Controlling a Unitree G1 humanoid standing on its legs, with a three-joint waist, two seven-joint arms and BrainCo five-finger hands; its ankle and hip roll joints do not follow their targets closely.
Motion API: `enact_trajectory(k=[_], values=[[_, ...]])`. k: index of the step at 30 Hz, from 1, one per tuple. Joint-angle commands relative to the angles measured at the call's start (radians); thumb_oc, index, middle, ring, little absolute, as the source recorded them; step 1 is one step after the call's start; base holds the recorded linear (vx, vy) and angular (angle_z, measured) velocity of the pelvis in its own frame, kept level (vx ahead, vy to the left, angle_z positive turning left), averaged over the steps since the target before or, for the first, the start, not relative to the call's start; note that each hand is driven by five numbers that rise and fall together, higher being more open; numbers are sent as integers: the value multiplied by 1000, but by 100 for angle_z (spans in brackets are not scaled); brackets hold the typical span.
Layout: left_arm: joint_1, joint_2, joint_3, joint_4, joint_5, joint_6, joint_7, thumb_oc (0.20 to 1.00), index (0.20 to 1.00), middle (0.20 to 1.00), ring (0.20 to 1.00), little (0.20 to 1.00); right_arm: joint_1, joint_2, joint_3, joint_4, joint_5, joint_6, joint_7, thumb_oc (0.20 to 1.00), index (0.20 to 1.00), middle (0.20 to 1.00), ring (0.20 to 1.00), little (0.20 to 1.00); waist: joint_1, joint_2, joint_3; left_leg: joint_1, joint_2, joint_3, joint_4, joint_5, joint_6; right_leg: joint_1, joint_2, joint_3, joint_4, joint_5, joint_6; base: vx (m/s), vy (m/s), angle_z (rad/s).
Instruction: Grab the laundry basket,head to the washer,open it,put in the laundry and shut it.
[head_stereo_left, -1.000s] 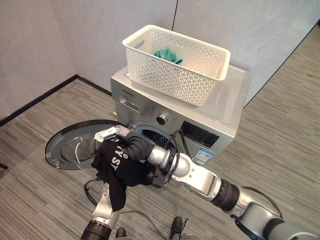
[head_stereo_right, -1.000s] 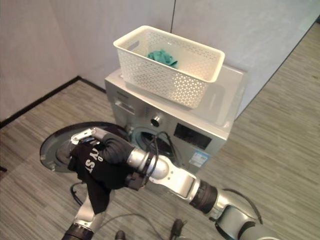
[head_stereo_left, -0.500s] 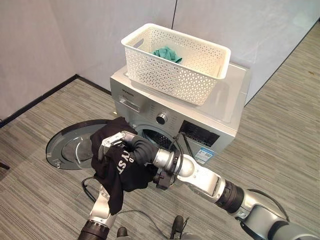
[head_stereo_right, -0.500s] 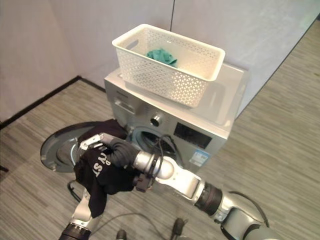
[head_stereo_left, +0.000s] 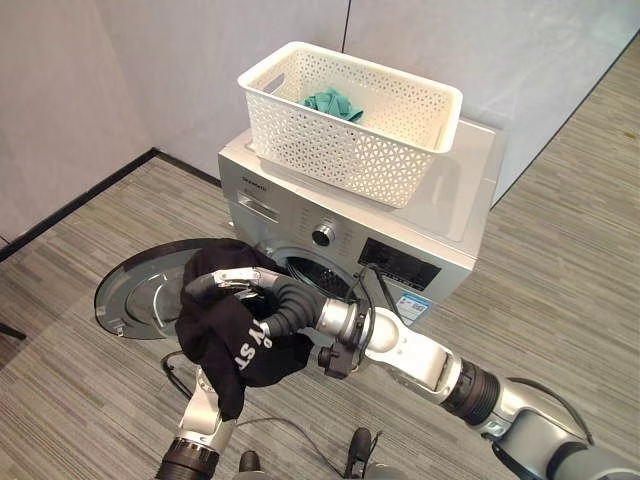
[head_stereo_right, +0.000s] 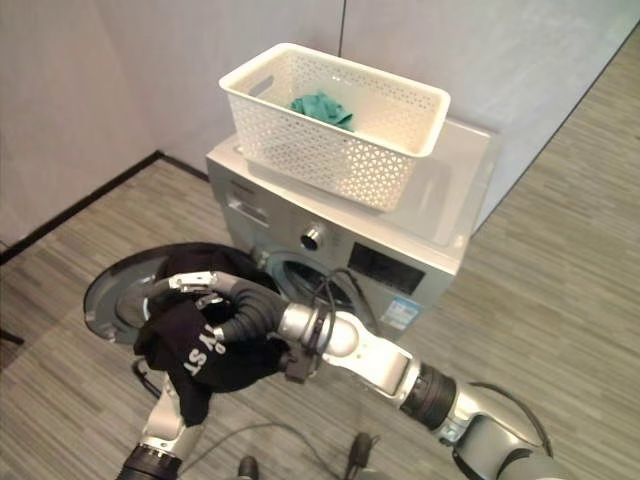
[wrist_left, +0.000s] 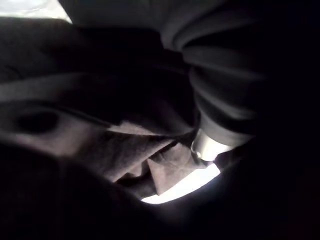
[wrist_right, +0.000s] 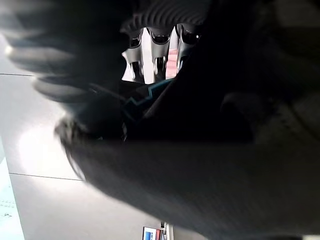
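**Black shirt held at the open washer**

The robot's right hand (head_stereo_left: 232, 285) has its fingers curled into a black cotton T-shirt with white lettering (head_stereo_left: 236, 335), just in front of the silver front-loading washing machine (head_stereo_left: 340, 225). The shirt hangs bunched, its long axis running down toward the grey striped carpet floor (head_stereo_left: 80, 390). The round washer door (head_stereo_left: 140, 295) lies swung open to the left. The white perforated plastic laundry basket (head_stereo_left: 350, 125) sits on the machine's top, a teal cloth (head_stereo_left: 335, 103) inside. The left hand (head_stereo_left: 205, 415) rises beneath the shirt; its fingers are hidden by the fabric, so its grip cannot be told.
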Motion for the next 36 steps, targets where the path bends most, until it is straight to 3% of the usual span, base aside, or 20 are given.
enact_trajectory(k=[1, 7, 12, 13, 16, 17, 19, 20, 22, 24, 31, 36], values=[[-114, 47, 2, -66, 88, -109, 46, 200, 200, 200, 200, 200, -2, -1, -67, -96, 117, -85, 18, 1000, 1000, 1000, 1000, 1000, 22, -30, 9, 58, 38, 41, 3, -98, -7, 87, -103, 14, 78, -169, 72, 0, 0, 0], [-104, 54, 38, -90, 104, -124, 45, 200, 200, 200, 200, 200, 155, -101, -188, -149, 291, -119, 86, 1000, 1000, 1000, 1000, 1000, 6, -28, -12, 72, 42, 46, 3, -101, -11, 101, -97, 10, 77, -176, 76, 4, 1, -1], [-67, 56, 77, -100, 76, -128, 19, 200, 200, 200, 200, 200, 368, -136, -369, -182, 457, -127, 143, 1000, 1000, 1000, 1000, 1000, -9, -18, -27, 79, 43, 48, 3, -104, -13, 110, -94, 9, 75, -179, 79, 8, 4, -2], [-43, 56, 98, -99, 55, -135, 1, 200, 200, 200, 200, 200, 467, -123, -462, -187, 548, -133, 170, 1000, 1000, 1000, 1000, 1000, -18, -15, -35, 83, 43, 48, 3, -105, -13, 114, -94, 8, 73, -181, 80, 17, -2, -7], [3, 60, 125, -122, 33, -133, -32, 200, 200, 200, 200, 200, 565, -106, -568, -202, 627, -127, 199, 1000, 1000, 1000, 1000, 1000, -22, -8, -44, 86, 43, 48, 3, -107, -13, 119, -94, 4, 71, -182, 83, 37, -4, -4], [90, 89, 152, -170, 22, -125, -102, 200, 200, 200, 200, 200, 666, -82, -705, -195, 664, -138, 206, 1000, 1000, 1000, 1000, 1000, -29, 0, -46, 86, 42, 46, 3, -107, -14, 121, -94, 2, 67, -180, 84, 45, -8, 0], [122, 96, 156, -182, 11, -121, -126, 200, 200, 200, 200, 200, 690, -78, -738, -192, 663, -143, 201, 1000, 1000, 1000, 1000, 1000, -29, 2, -48, 85, 41, 46, 3, -108, -14, 122, -94, 2, 65, -180, 85, 19, -5, 0], [218, 103, 162, -185, -39, -109, -199, 200, 200, 200, 200, 200, 727, -87, -844, -153, 620, -160, 165, 1000, 1000, 1000, 1000, 1000, -30, 8, -36, 79, 39, 45, 3, -106, -12, 116, -94, 3, 62, -176, 86, 0, 0, 0], [219, 103, 161, -185, -40, -109, -201, 200, 200, 200, 200, 200, 729, -88, -844, -154, 620, -160, 164, 1000, 1000, 1000, 1000, 1000, -29, 8, -37, 79, 39, 45, 3, -106, -12, 116, -94, 3, 62, -176, 86, 0, 0, 0], [328, 84, 144, -158, -113, -80, -294, 200, 200, 200, 200, 200, 760, -85, -970, -118, 581, -181, 132, 1000, 1000, 1000, 1000, 1000, -27, 16, -2, 56, 38, 39, 3, -99, -10, 98, -97, -2, 61, -173, 86, -26, -40, 0], [388, 82, 95, -164, -217, -46, -372, 200, 200, 200, 200, 200, 710, -63, -1049, -97, 555, -238, 69, 1000, 1000, 1000, 1000, 1000, -16, 35, 82, -32, 32, 23, 3, -67, -7, 33, -100, -5, 52, -158, 86, -97, -25, 4], [368, 93, 53, -179, -257, -42, -367, 200, 200, 200, 200, 200, 620, -30, -1038, -89, 545, -289, 6, 1000, 1000, 1000, 1000, 1000, -9, 49, 147, -103, 28, 16, 3, -40, -3, -38, -107, -1, 61, -148, 81, -115, -15, 6]])
